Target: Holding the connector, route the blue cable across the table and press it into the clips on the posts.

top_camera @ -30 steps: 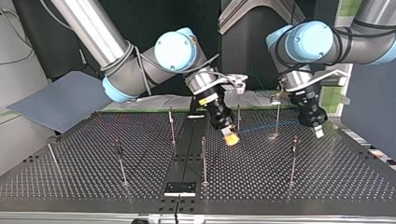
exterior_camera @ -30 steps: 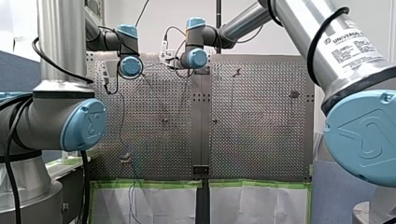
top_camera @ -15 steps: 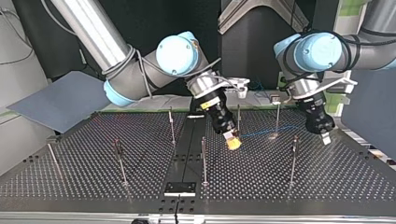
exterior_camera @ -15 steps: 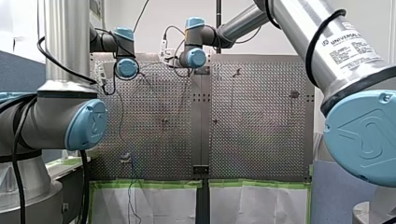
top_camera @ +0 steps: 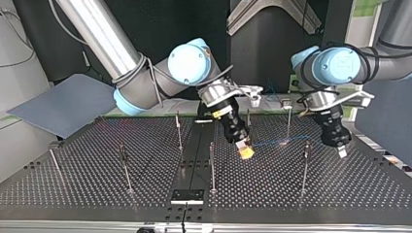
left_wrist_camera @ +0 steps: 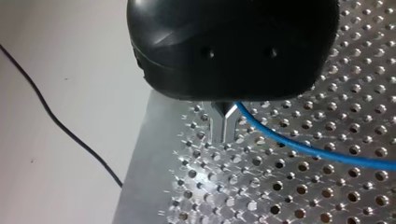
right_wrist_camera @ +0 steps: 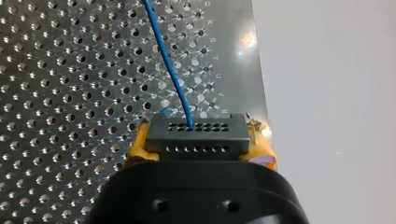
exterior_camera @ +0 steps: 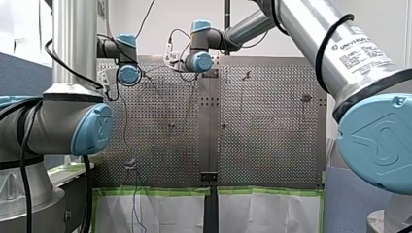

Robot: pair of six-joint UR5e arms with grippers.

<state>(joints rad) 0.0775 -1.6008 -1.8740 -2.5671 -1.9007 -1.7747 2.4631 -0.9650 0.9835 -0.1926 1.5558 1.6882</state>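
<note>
In the right wrist view my right gripper (right_wrist_camera: 198, 144) has its yellow pads (right_wrist_camera: 139, 142) shut on a black connector (right_wrist_camera: 196, 136), and the blue cable (right_wrist_camera: 167, 65) runs out of it over the perforated plate. In the top view that gripper (top_camera: 246, 151) hangs low near the table's middle. The cable (top_camera: 267, 142) leads from it toward the view's right, past a post (top_camera: 288, 121). My left gripper (top_camera: 342, 151) is low at the right. In the left wrist view its metal fingers (left_wrist_camera: 223, 128) are shut, with the blue cable (left_wrist_camera: 308, 148) coming out beside them.
Several thin posts stand on the perforated table (top_camera: 97, 194), among them ones at the top view's middle (top_camera: 212, 165), right (top_camera: 304, 165) and left (top_camera: 124, 167). A black plate (top_camera: 187, 196) sits at the near edge. A grey panel (top_camera: 63, 104) leans at the left.
In the top view both grippers have moved toward the right and lower to the table. The right gripper carried the connector along, and the cable between them has shifted with it.
</note>
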